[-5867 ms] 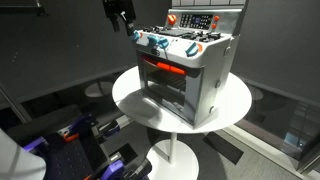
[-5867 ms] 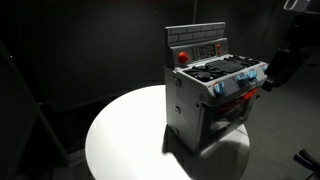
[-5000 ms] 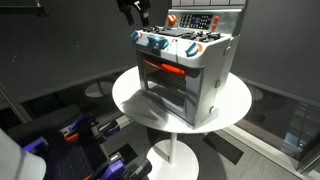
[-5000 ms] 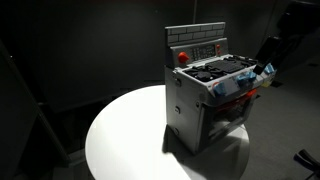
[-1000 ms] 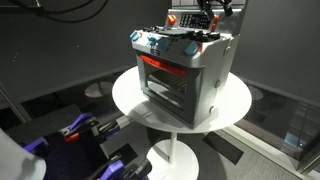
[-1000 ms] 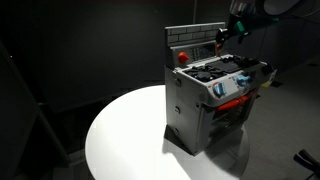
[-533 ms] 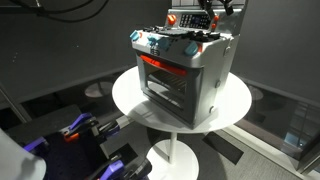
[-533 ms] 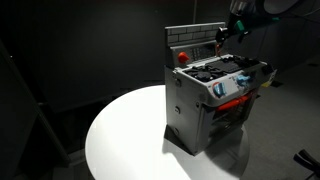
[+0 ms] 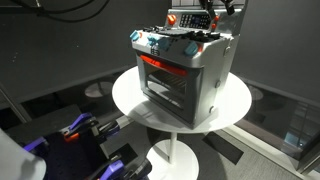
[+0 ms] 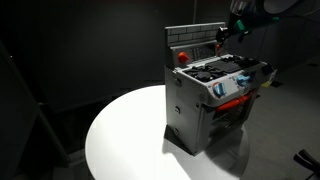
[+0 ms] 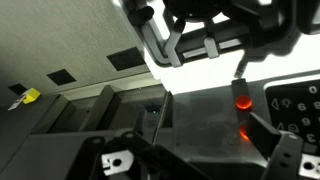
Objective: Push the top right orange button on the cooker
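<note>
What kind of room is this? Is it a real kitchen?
Not a real kitchen; it looks like a robot lab or studio. A toy cooker sits on a round white table, dark curtains hang behind, and a robot arm reaches over it.

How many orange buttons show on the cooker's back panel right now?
2. A left-end button on the cooker shows in both exterior views; the orange button by the gripper shows in the wrist view and in the exterior views too.
</note>
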`<state>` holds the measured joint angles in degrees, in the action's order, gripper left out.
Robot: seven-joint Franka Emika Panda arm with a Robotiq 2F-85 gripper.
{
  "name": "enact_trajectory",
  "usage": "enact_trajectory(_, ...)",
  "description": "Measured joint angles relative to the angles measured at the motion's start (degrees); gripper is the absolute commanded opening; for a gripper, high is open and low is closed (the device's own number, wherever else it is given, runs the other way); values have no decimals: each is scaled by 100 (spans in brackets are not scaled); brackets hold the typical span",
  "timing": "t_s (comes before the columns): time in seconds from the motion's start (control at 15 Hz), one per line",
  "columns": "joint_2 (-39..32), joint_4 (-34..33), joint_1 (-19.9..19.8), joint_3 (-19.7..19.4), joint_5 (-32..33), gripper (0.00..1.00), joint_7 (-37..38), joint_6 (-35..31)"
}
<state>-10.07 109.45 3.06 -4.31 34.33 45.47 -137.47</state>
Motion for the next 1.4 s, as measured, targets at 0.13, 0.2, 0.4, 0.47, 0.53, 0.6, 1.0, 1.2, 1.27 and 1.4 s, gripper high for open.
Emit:
enact_trajectory(0.13,-9,-2,0,0,0,100,0,0)
enact_trajectory(0.2,-15,-3,0,0,0,100,0,0)
enact_trajectory(0.4,-35,-11,0,-2,0,100,0,0)
enact_trajectory(0.47,-43,-19,0,-3,0,100,0,0)
enact_trajectory(0.53,-52,-31,0,-5,0,100,0,0)
enact_trajectory(0.6,-62,-43,0,-6,0,100,0,0)
enact_trajectory(1.0,-111,-99,0,-10,0,100,0,1)
enact_trajectory(1.2,-171,-169,0,-15,0,100,0,4)
enact_trajectory(1.27,-189,-189,0,-18,0,100,0,7)
enact_trajectory(1.4,-217,-224,0,-20,0,100,0,30)
